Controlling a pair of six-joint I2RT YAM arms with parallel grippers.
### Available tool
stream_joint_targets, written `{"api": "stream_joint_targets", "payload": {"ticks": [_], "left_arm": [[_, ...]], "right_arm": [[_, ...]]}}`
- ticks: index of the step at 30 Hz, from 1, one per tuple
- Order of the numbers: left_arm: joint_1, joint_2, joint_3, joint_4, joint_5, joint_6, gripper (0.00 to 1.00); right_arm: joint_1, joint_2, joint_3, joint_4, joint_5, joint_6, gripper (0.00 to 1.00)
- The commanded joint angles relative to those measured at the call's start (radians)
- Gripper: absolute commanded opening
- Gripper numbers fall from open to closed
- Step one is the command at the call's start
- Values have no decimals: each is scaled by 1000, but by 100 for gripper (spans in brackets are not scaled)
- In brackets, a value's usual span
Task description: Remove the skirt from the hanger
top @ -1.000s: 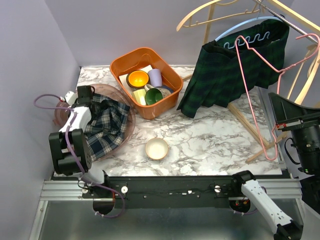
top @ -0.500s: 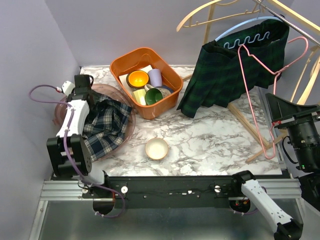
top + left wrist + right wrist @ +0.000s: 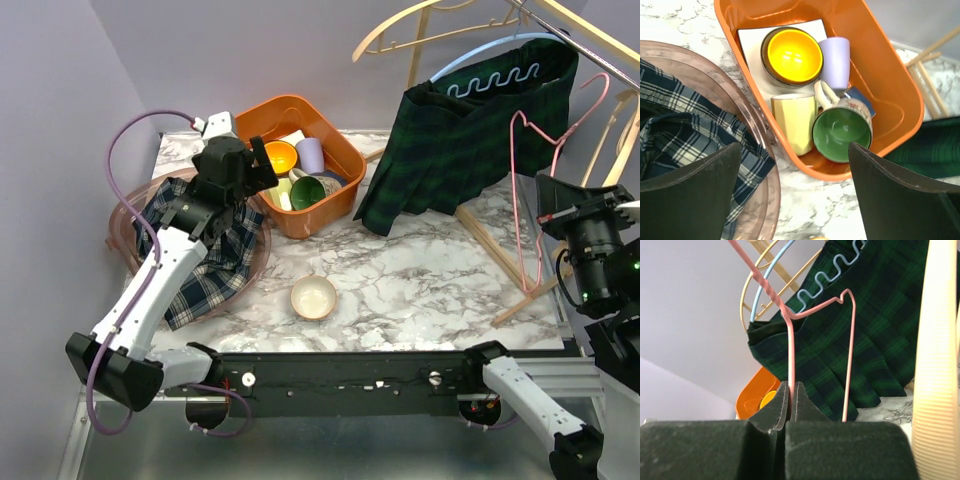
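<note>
A dark green plaid skirt (image 3: 460, 150) hangs on a light blue hanger (image 3: 480, 55) on the wooden rack at the back right; it also shows in the right wrist view (image 3: 880, 340). My right gripper (image 3: 548, 205) is shut on the wire of an empty pink hanger (image 3: 521, 200), held upright partly in front of that skirt; the wire (image 3: 791, 355) sits between the closed fingers (image 3: 791, 386). A blue plaid skirt (image 3: 205, 250) lies in the pink tray (image 3: 262, 235). My left gripper (image 3: 262, 162) is open and empty above the tray's edge and the orange bin (image 3: 792, 150).
The orange bin (image 3: 335, 150) holds a yellow bowl (image 3: 791, 55), a lilac cup (image 3: 836, 62), a pale yellow cup and a green-lined mug (image 3: 842, 130). A small cream bowl (image 3: 313, 296) stands on the marble table. The wooden rack (image 3: 400, 25) and its legs fill the right side.
My left arm has swung from the tray's left side up and right to the orange bin. My right gripper has drawn the pink hanger right, still partly in front of the green skirt.
</note>
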Motion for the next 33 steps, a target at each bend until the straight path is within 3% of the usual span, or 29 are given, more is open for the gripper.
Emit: {"api": "stream_joint_targets", "payload": {"ticks": [1,9,15,29,33], "left_arm": [[-45,-89,-76,72,-35,128,99],[-69,-119,-145,76,-32,191,99],[-72,-151,-190,118,-21,207,99],[-72,-146,-181,133,68,202,99],[-72,-155,-170,136,70,196,99]], "right_arm": [[-3,62,67,-10,101,26,1],[-3,166,95,71,172,96,1],[-5,217,144,117,286,60,1],[-3,254,129,266,309,-29,1],[-3,280,140,288,384,-65,1]]}}
